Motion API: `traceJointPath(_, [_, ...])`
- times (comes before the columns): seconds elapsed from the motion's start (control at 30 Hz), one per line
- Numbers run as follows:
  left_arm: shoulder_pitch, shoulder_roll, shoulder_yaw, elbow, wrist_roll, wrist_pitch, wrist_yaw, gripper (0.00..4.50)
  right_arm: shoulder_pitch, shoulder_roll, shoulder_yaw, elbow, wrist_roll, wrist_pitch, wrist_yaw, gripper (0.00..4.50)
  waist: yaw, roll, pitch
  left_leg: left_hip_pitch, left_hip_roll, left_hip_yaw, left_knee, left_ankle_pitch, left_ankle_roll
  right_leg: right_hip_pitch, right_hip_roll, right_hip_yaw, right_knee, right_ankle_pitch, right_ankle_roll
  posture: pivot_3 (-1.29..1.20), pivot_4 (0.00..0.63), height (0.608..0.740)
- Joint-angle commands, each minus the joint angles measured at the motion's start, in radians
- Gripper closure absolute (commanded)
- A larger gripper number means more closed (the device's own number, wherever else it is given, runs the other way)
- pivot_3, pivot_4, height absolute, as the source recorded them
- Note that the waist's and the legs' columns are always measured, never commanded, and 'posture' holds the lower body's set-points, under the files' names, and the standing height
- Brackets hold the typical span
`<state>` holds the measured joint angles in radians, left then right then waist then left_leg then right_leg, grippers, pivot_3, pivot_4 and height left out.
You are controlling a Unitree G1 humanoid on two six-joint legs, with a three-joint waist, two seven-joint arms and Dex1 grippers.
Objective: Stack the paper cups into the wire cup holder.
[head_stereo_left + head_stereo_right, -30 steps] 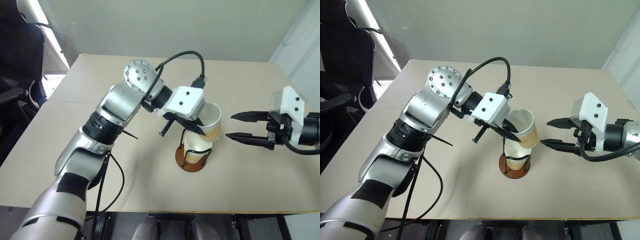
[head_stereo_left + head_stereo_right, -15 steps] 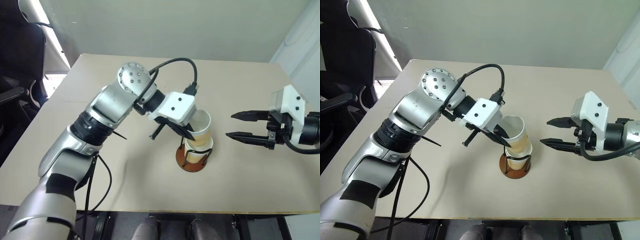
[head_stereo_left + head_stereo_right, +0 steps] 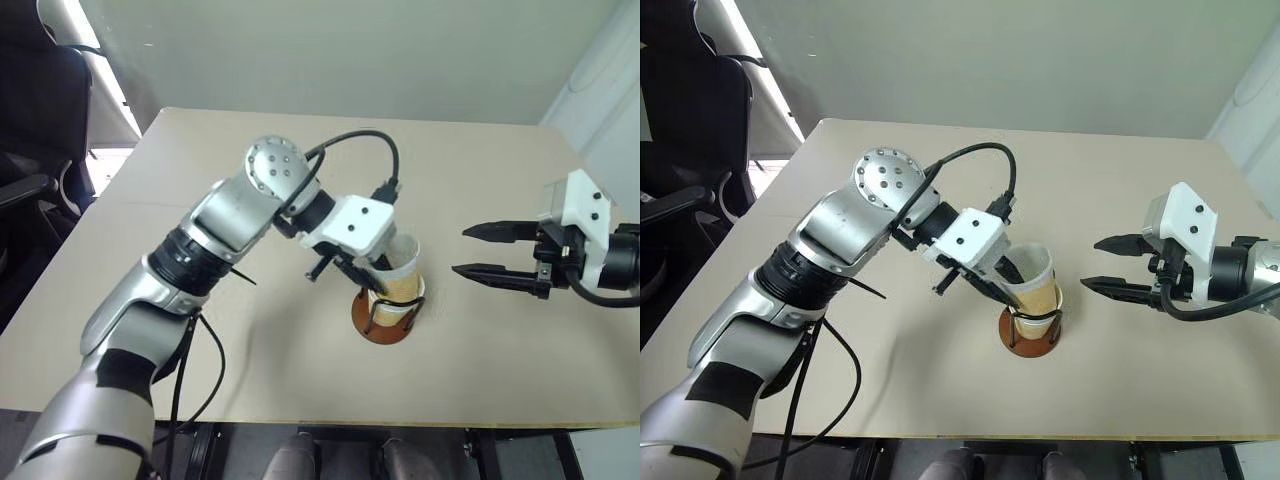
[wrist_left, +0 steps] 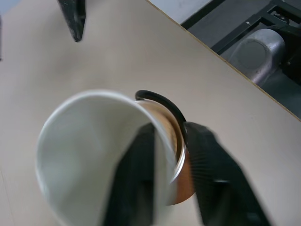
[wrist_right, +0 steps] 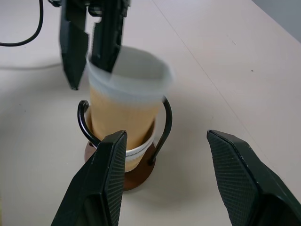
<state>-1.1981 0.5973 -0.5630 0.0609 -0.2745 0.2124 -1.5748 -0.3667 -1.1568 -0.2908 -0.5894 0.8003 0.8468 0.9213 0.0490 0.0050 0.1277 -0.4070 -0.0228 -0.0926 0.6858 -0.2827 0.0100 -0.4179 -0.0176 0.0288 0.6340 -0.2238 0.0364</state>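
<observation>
— Seating the top cup (image 3: 400, 268) in the holder (image 3: 386, 322) mid-tabletop; left hand (image 3: 372, 281) straddles its rim, one finger inside.

— Spread wider, lift straight out. Right hand (image 3: 478, 252) waits wide, empty.

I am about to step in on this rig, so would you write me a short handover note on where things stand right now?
Left gripper: open, one finger inside the top cup and one outside its wall.
Right gripper: open and holding nothing, level with the wire cup holder on its right side.
Cups: the top cup sits partway in a lower cup that stands in the holder on the table. I cannot tell how many cups lie underneath.
Done: the top cup is partway into the lower cup.
Left: lift the left gripper clear without dragging the cup, then check that it sits straight.
</observation>
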Motion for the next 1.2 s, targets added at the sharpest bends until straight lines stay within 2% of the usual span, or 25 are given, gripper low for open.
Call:
traceJointPath(0.03, [-0.010, -0.008, 0.018, -0.015, 0.010, -0.019, -0.040, 2.10, -0.007, -0.016, -0.035, -0.011, 0.003, -0.004, 0.000, 1.77, 0.000, 0.000, 0.000, 0.000, 0.000, 0.000, 0.000, 0.000, 0.000, 0.000, 0.000, 0.000, 0.000, 0.000, 0.000, 0.00, 0.150, 0.740])
traceJointPath(0.23, [-0.007, -0.018, 0.060, 0.014, 0.036, -0.016, -0.015, 0.01, -0.008, -0.010, -0.026, -0.003, -0.003, -0.011, 0.001, 1.77, 0.000, 0.000, 0.000, 0.000, 0.000, 0.000, 0.000, 0.000, 0.000, 0.000, 0.000, 0.000, 0.000, 0.000, 0.000, 0.00, 0.150, 0.740])
traceJointPath(0.3, [-0.004, -0.014, 0.099, 0.024, 0.029, 0.009, 0.016, 0.01, -0.012, -0.002, -0.015, 0.005, -0.008, -0.016, -0.004, 1.77, 0.000, 0.000, 0.000, 0.000, 0.000, 0.000, 0.000, 0.000, 0.000, 0.000, 0.000, 0.000, 0.000, 0.000, 0.000, 0.00, 0.150, 0.740])
traceJointPath(0.43, [0.021, -0.009, 0.300, 0.106, -0.011, 0.129, 0.225, 0.01, -0.024, 0.067, 0.015, 0.093, -0.074, -0.040, -0.085, 1.77, -0.003, 0.000, 0.000, 0.000, 0.000, 0.000, 0.001, 0.000, 0.000, 0.000, 0.000, 0.000, 0.001, 0.000, 0.000, 0.00, 0.150, 0.740])
traceJointPath(0.57, [0.068, -0.005, 0.406, 0.128, 0.003, 0.182, 0.366, 0.01, -0.050, 0.129, 0.011, 0.182, -0.120, -0.053, -0.149, 1.77, -0.003, 0.000, 0.000, 0.001, 0.000, 0.000, 0.003, 0.000, 0.000, 0.000, 0.000, 0.000, 0.004, 0.000, 0.000, 0.00, 0.150, 0.740])
traceJointPath(0.77, [0.215, -0.009, 0.599, 0.140, 0.019, 0.261, 0.683, 0.01, -0.130, 0.260, -0.003, 0.458, -0.223, -0.088, -0.302, 1.77, -0.006, 0.000, 0.000, 0.002, 0.000, 0.000, 0.005, 0.000, 0.001, 0.000, 0.000, 0.000, 0.006, 0.000, 0.000, 0.00, 0.150, 0.740])
traceJointPath(0.83, [0.264, -0.015, 0.638, 0.149, 0.035, 0.258, 0.771, 0.01, -0.164, 0.297, -0.014, 0.556, -0.259, -0.114, -0.353, 1.77, -0.004, 0.000, 0.000, 0.002, 0.000, 0.000, 0.006, 0.001, 0.001, 0.000, 0.000, 0.000, 0.007, 0.000, 0.000, 0.00, 0.150, 0.740])
traceJointPath(0.93, [0.368, -0.038, 0.700, 0.179, 0.057, 0.232, 0.901, 0.01, -0.255, 0.380, -0.052, 0.786, -0.329, -0.189, -0.509, 1.77, -0.008, 0.001, -0.001, 0.004, -0.001, 0.001, 0.006, 0.001, 0.001, 0.001, 0.000, 0.001, 0.008, 0.000, 0.000, 0.00, 0.150, 0.740])
traceJointPath(1.03, [0.430, -0.064, 0.730, 0.151, 0.046, 0.249, 0.977, 0.01, -0.311, 0.423, -0.067, 0.982, -0.410, -0.298, -0.627, 1.77, -0.003, 0.001, -0.001, 0.005, -0.001, 0.001, 0.006, 0.001, 0.001, 0.001, 0.000, 0.001, 0.010, 0.000, 0.000, 0.00, 0.150, 0.740])
traceJointPath(1.1, [0.453, -0.083, 0.749, 0.130, 0.038, 0.256, 1.024, 0.01, -0.328, 0.439, -0.053, 1.081, -0.463, -0.396, -0.666, 1.77, 0.001, 0.001, -0.001, 0.005, -0.001, 0.001, 0.006, 0.001, 0.000, 0.000, 0.000, 0.000, 0.010, 0.000, 0.000, 0.00, 0.150, 0.740])
traceJointPath(1.2, [0.475, -0.102, 0.781, 0.120, 0.026, 0.259, 1.080, 0.01, -0.357, 0.476, -0.097, 1.183, -0.461, -0.494, -0.707, 1.77, 0.004, 0.002, -0.001, 0.004, -0.001, 0.001, 0.006, 0.001, 0.000, 0.000, 0.000, 0.001, 0.010, 0.000, 0.000, 0.00, 0.150, 0.740])
